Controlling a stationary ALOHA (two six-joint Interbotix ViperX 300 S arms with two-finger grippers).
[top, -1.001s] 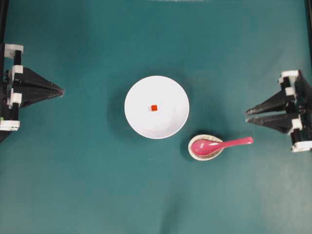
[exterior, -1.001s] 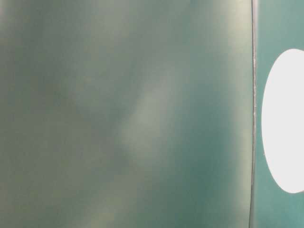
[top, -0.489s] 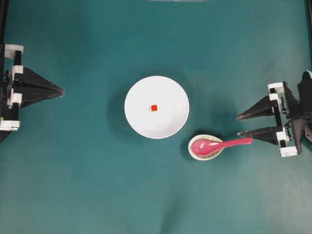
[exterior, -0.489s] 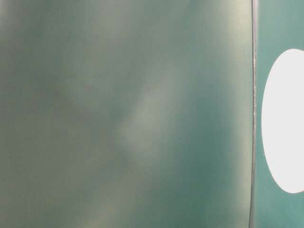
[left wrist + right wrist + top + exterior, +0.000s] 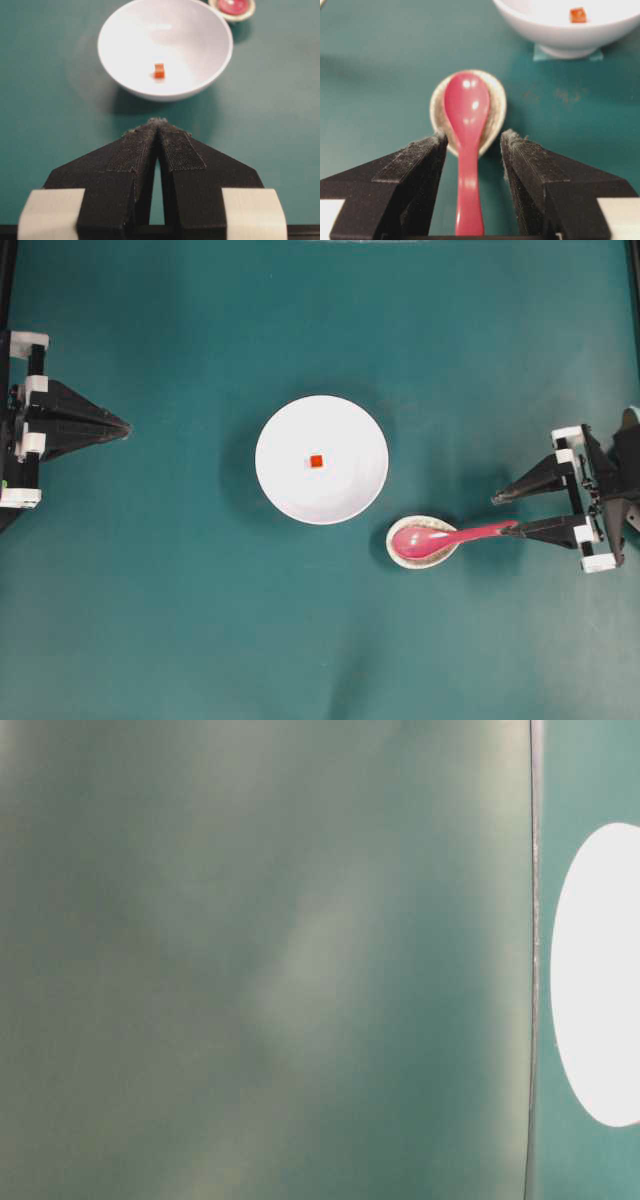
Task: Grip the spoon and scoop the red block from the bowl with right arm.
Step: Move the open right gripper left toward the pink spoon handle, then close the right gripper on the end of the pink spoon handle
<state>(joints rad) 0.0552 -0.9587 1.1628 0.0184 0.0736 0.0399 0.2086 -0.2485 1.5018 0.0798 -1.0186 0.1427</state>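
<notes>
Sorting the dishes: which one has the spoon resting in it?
The small speckled oval dish holds the spoon; the large white bowl holds only the red block.

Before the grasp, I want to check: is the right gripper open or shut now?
Open. In the right wrist view the right gripper has its fingers apart on either side of the spoon handle, with gaps on both sides.

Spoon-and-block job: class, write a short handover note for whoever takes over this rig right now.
Right gripper: open, fingers either side of the spoon handle, not yet closed.
Left gripper: shut, parked at its own side, facing the bowl.
Spoon's scoop end rests in the small speckled dish beside the bowl, handle pointing at the right gripper.
Red block sits in the bowl's middle.
Done: right gripper lined up on the handle.
Left: close, lift the spoon, scoop the block out.
</notes>
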